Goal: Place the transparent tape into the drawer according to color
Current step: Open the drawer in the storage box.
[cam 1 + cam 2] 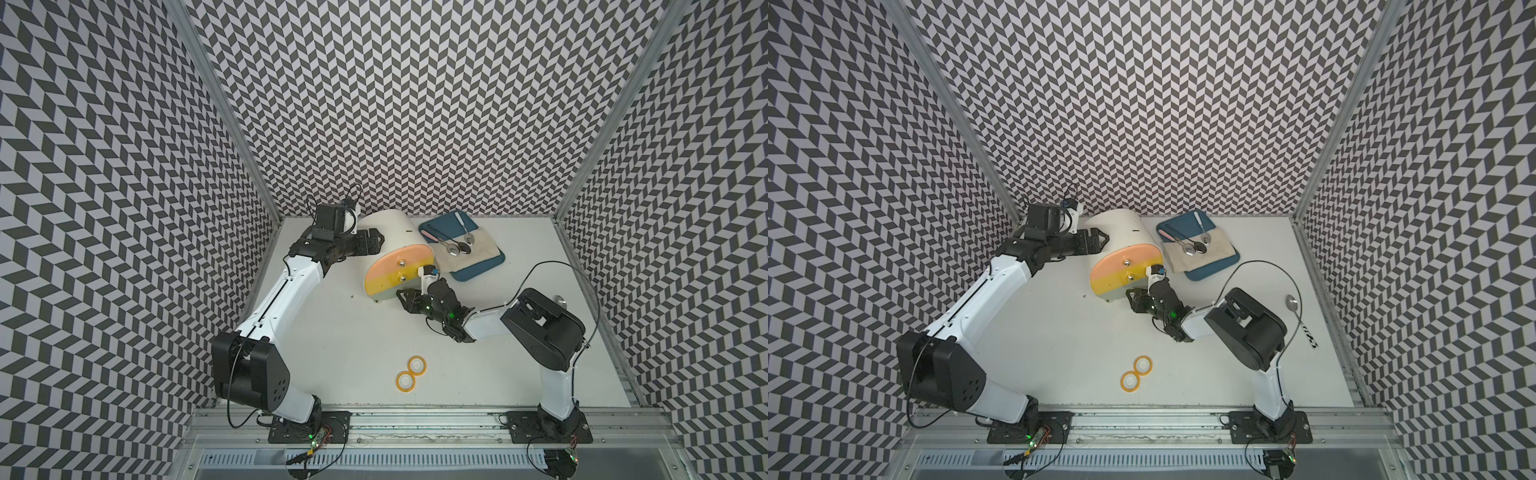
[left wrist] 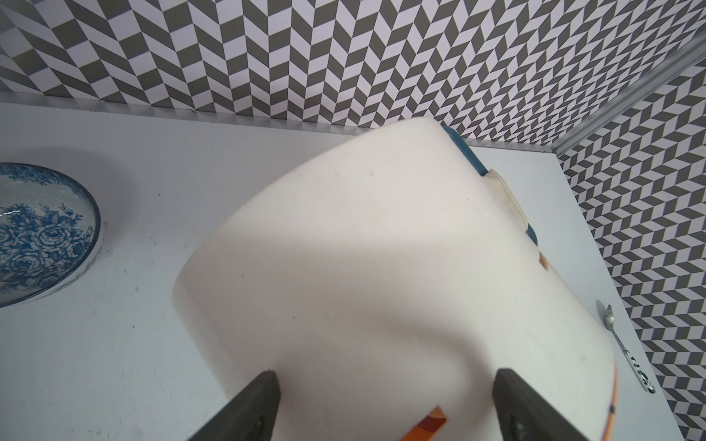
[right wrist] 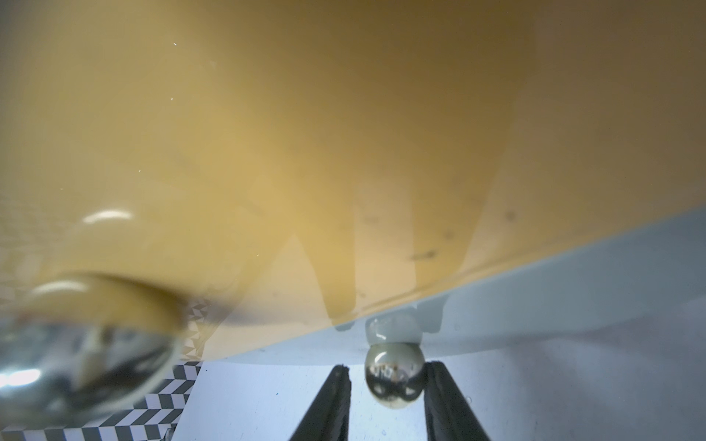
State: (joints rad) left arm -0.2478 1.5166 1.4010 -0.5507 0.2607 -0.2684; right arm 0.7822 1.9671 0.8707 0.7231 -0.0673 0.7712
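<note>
Right gripper point(image 3: 387, 366) jaws straddle the drawer knob point(image 3: 394, 378), not clamped yet. I center it, close fully, pull straight. Left gripper point(image 2: 386, 373) is spread wide over the cabinet point(image 2: 382, 267).

Table point(image 1: 332, 332) front centre open, only two yellow tape rings point(image 1: 417, 365). Drawer cabinet point(image 1: 395, 232) and blue tray point(image 1: 473, 274) fill back; spoon point(image 1: 1292, 302) by right wall.
</note>
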